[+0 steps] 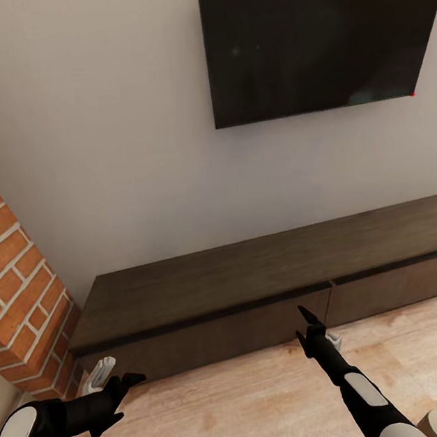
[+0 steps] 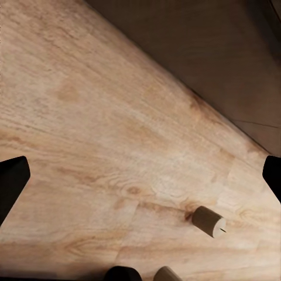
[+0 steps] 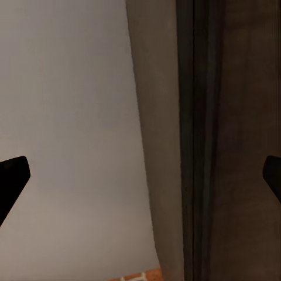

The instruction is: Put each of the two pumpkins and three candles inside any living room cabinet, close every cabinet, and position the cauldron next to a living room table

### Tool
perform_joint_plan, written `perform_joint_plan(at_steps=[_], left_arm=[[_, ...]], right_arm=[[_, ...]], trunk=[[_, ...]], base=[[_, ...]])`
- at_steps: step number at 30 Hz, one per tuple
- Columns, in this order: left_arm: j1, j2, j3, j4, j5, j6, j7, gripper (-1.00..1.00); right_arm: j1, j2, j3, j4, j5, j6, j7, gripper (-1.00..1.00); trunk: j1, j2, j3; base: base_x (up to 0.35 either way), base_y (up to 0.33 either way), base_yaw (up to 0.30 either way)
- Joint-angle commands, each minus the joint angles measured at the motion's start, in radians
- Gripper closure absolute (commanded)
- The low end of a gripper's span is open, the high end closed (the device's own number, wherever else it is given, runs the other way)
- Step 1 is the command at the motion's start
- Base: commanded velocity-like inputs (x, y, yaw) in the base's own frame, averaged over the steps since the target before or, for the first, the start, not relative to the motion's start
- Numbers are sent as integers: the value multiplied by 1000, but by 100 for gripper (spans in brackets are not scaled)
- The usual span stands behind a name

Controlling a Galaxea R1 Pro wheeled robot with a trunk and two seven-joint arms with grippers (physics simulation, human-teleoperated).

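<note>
Your right gripper (image 1: 313, 327), fingers spread, points at the closed cabinet (image 1: 258, 290) at mid-frame, likely to open a drawer; your left gripper (image 1: 110, 380), also spread, hovers over bare floor.

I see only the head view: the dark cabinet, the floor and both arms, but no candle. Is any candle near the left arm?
Observer: No, only off to its right, by the right arm. The left wrist view shows a candle standing upright on the wood floor, apart from the cabinet.
Operator: Only this one?
Observer: A second candle is there too, cut off by the edge of that picture.
Operator: Does the left pincer hold something?
Observer: No. The left pincer is open, with only floor between its fingertips.
</note>
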Motion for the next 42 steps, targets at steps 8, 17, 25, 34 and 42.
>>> perform_joint_plan(at_steps=[8, 17, 25, 34, 42], left_arm=[[-1, 0, 1, -1, 10, 2, 10, -100], [-1, -1, 1, -1, 10, 2, 11, -100], [-1, -1, 0, -1, 10, 2, 11, -100], [-1, -2, -1, -1, 10, 2, 11, -100], [-1, -2, -2, -1, 10, 2, 11, -100]], right_arm=[[-1, 1, -5, 2, -7, 9, 2, -100], [-1, 1, -4, 2, -9, 10, 11, -100], [-1, -1, -4, 3, -7, 11, 96, -100], [-1, -1, -4, 3, -6, 11, 101, -100], [-1, -1, -4, 3, -6, 11, 101, -100]], trunk=[[31, -57, -26], [65, -120, -54], [96, -176, -79], [123, -225, -109], [127, -227, -140]], base=[[0, 0, 0], [0, 0, 0], [0, 0, 0], [0, 0, 0], [0, 0, 0]])
